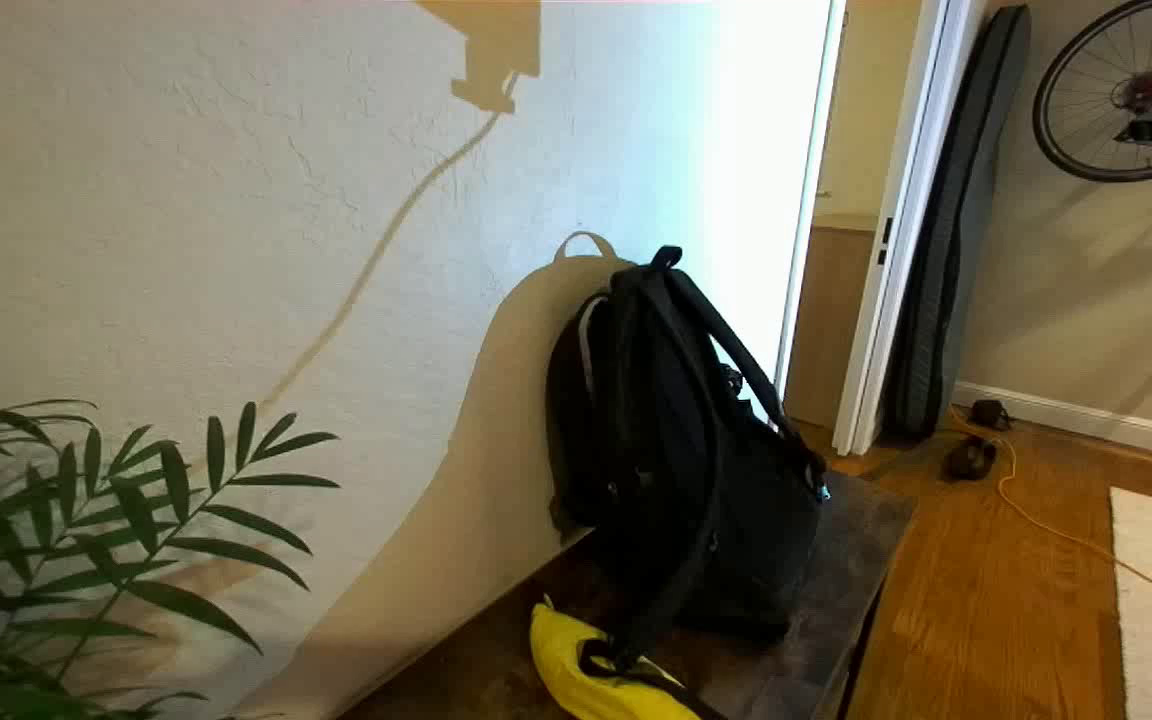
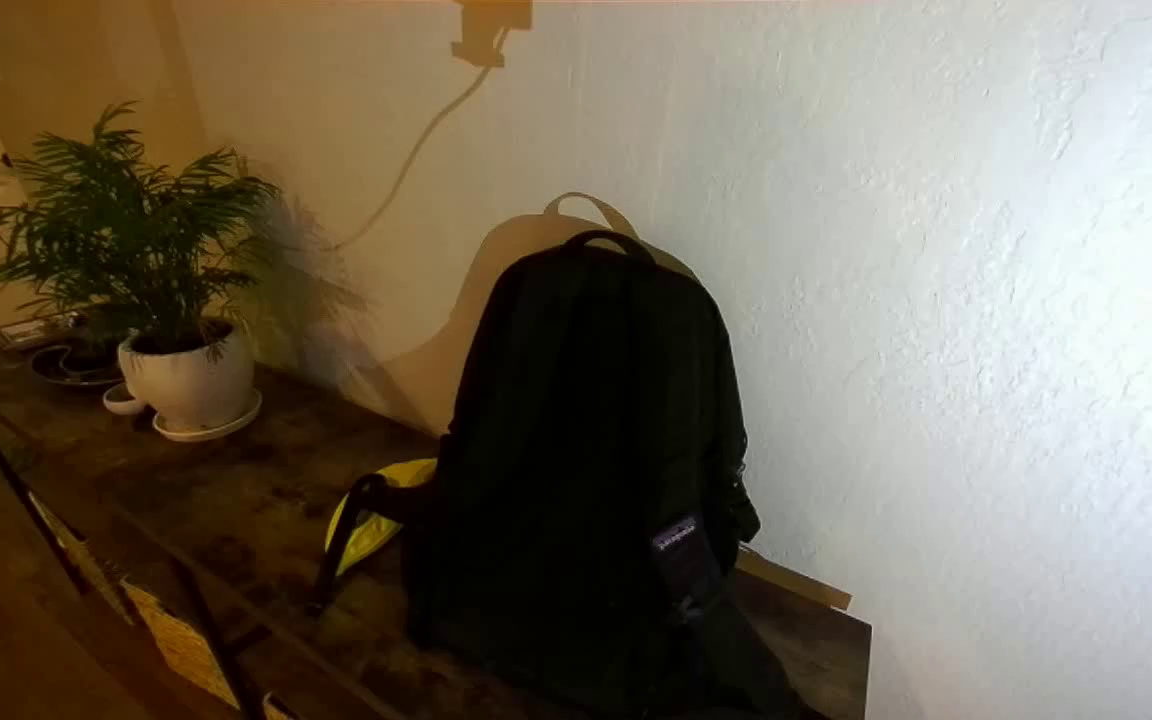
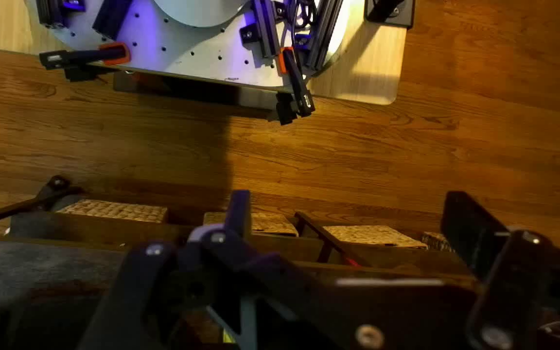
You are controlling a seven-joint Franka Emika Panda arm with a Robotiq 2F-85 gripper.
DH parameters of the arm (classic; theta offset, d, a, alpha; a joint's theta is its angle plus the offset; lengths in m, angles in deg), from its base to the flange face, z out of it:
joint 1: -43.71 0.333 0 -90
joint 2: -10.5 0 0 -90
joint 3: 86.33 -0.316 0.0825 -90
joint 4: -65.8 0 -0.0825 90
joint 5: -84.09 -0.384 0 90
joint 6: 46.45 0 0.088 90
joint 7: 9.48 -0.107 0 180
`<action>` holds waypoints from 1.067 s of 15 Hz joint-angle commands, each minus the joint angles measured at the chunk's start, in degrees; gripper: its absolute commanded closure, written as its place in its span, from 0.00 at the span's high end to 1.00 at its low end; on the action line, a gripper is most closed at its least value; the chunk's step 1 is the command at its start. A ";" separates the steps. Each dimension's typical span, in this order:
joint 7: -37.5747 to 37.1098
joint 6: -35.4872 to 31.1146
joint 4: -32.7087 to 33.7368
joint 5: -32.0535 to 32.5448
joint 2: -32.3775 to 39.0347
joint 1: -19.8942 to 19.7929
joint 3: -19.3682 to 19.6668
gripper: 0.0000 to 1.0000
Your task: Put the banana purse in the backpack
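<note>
The black backpack (image 1: 666,480) stands upright on a dark wood bench (image 1: 861,520) against the wall. It also shows from another side in an exterior view (image 2: 576,420). The yellow banana purse (image 1: 566,665) lies on the bench beside the backpack, with a black strap across it. In an exterior view the purse (image 2: 368,538) is partly hidden by the backpack. My gripper (image 3: 350,218) is open in the wrist view, with nothing between its fingers. It is out of sight in both exterior views. A small yellow patch (image 3: 228,337) shows behind the gripper's linkage.
A potted plant (image 2: 191,385) stands on the bench; its leaves (image 1: 136,560) show too. Wicker baskets (image 3: 372,235) sit under the bench edge. A robot base plate with clamps (image 3: 192,53) is across the wooden floor. An orange cord (image 1: 1056,535) runs over the floor.
</note>
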 commanded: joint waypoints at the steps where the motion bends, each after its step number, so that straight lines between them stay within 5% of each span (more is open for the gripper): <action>1: 0.75 0.27 0.14 -0.50 0.03 -1.44 -1.00 1.00; 16: 0.98 -5.56 -1.67 0.06 1.24 -2.66 -1.28 1.00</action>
